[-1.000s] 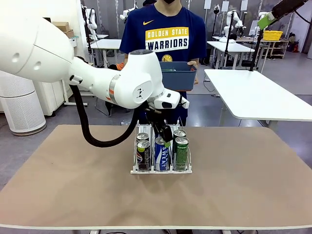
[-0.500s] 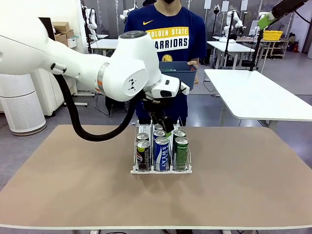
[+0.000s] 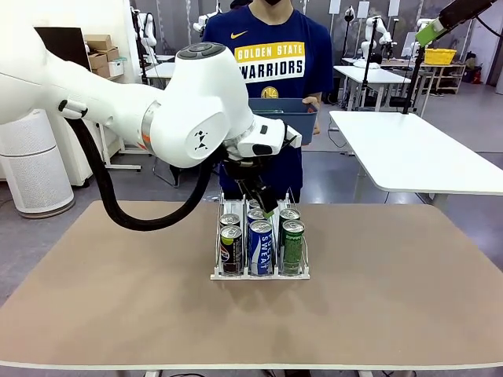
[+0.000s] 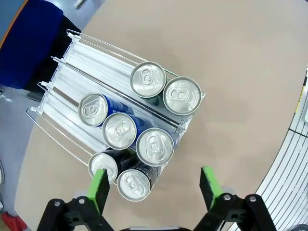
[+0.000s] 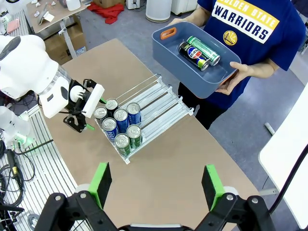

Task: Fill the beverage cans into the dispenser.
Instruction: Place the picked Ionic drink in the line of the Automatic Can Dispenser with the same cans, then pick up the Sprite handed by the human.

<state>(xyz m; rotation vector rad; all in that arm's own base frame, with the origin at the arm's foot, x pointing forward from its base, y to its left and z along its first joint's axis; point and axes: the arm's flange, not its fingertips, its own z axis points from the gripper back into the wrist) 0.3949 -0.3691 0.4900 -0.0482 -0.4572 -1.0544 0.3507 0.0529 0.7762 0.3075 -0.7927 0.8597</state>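
The dispenser (image 3: 259, 274) stands mid-table with several beverage cans upright in its front half. Two black cans (image 3: 231, 250) fill the left lane, three blue cans (image 3: 260, 247) the middle, two green cans (image 3: 292, 247) the right. My left gripper (image 3: 266, 203) hangs open just above the rear cans, holding nothing. In its wrist view the silver tops (image 4: 155, 146) lie below the open left gripper (image 4: 155, 187), and the dispenser's back lanes (image 4: 82, 57) are bare. My right gripper (image 5: 156, 185) is open high over the table, looking down on the dispenser (image 5: 159, 96).
A person at the far side holds a blue-grey bin (image 3: 287, 118) above the table's far edge. In the bin (image 5: 166, 45) lie a black can (image 5: 192, 52) and a green can (image 5: 204, 50). A white table (image 3: 416, 153) stands at the right.
My left gripper has opened and risen out of the middle lane, leaving a blue can behind the other two. The left arm has swung up and left.
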